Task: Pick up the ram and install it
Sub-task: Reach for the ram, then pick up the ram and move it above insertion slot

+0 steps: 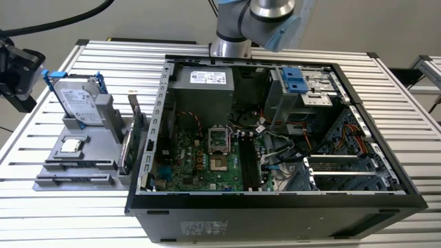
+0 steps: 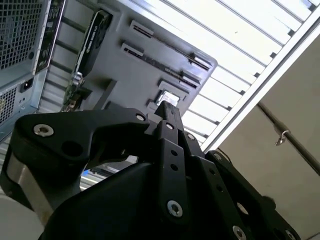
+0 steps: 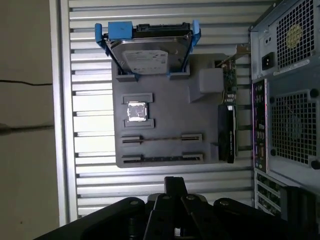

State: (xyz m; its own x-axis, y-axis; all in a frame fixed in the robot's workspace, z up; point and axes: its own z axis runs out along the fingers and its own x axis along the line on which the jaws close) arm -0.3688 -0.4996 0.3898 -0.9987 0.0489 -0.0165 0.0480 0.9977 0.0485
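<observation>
Gripper (image 1: 17,67) hangs over the bench (image 1: 41,217), apart from the grey tray (image 3: 165,102), off its side away from the PC case (image 1: 276,222). The jaws are pressed together. Ram (image 3: 162,138), going by shape, stands on edge in the tray's narrow holder just beside the chip (image 3: 136,111), untouched. To grab it well: centre on the stick's mid-length, pinch across its thin faces, descend straight, and stay clear of the green card (image 3: 227,130) on the tray's case side.

slatted metal table (image 1: 413,108), dull floor (image 3: 27,190), bright even light
</observation>
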